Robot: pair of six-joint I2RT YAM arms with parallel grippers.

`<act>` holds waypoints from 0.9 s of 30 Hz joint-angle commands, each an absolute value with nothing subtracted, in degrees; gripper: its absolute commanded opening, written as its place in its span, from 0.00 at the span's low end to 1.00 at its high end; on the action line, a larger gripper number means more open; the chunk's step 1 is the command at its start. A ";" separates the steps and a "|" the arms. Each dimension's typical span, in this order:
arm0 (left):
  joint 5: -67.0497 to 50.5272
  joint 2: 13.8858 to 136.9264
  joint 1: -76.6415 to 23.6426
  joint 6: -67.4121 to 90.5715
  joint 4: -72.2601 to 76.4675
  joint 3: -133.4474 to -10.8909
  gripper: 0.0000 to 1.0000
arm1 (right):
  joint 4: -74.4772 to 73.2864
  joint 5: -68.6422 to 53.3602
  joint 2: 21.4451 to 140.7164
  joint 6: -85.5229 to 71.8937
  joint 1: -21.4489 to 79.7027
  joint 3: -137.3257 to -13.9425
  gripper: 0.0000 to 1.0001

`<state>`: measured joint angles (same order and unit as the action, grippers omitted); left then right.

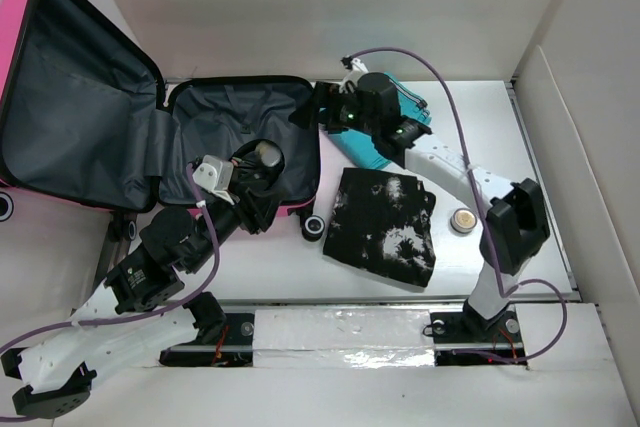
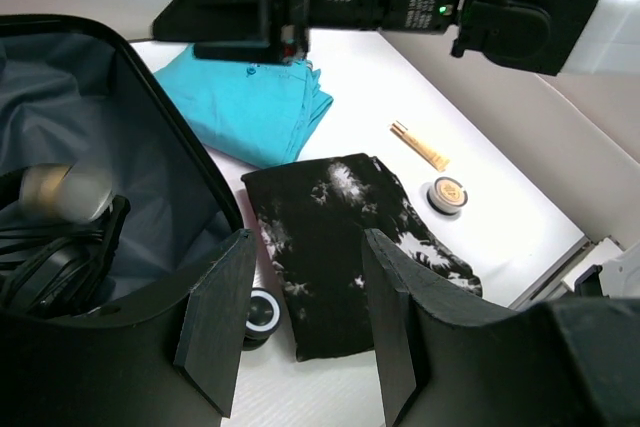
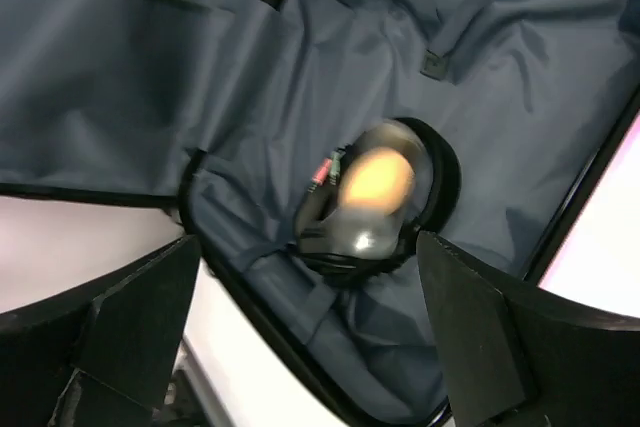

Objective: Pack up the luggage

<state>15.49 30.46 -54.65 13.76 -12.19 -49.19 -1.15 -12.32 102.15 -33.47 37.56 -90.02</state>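
Suitcase [image 1: 232, 112] lies open at the left of the table [image 1: 540, 157], pink shell down and grey lining up, with headphones [image 1: 258, 159] lying in the half nearer the middle. Your left gripper [image 2: 306, 239] sits at the case's near right edge, fingers partly open with nothing between them, facing a black-and-white cloth [image 1: 385, 227]. Your right gripper [image 3: 308, 247] hangs over the case's right rim, fingers wide apart and empty, looking down on the headphones. You have a teal cloth [image 2: 255, 112] under that arm; a tube [image 2: 420, 145] and a round tin [image 1: 463, 220] lie near the patterned cloth.
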 commanded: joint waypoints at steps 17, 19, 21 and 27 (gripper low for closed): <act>13.62 29.18 -54.76 13.53 -9.14 -49.31 0.43 | -7.65 16.27 74.35 -28.83 -0.59 -46.67 0.71; 13.54 29.18 -54.76 13.54 -9.23 -49.31 0.43 | -8.87 12.93 78.21 -27.87 -2.45 -47.54 0.74; 13.62 29.00 -54.76 13.54 -9.31 -49.31 0.43 | -8.97 13.10 81.37 -26.81 -3.95 -48.95 0.74; 13.27 28.57 -54.76 13.62 -9.14 -49.39 0.43 | -13.43 13.18 89.72 -24.09 -5.27 -55.71 0.74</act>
<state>13.91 29.50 -54.65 13.76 -12.01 -49.19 -11.66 13.13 87.24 -26.83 -4.54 -50.13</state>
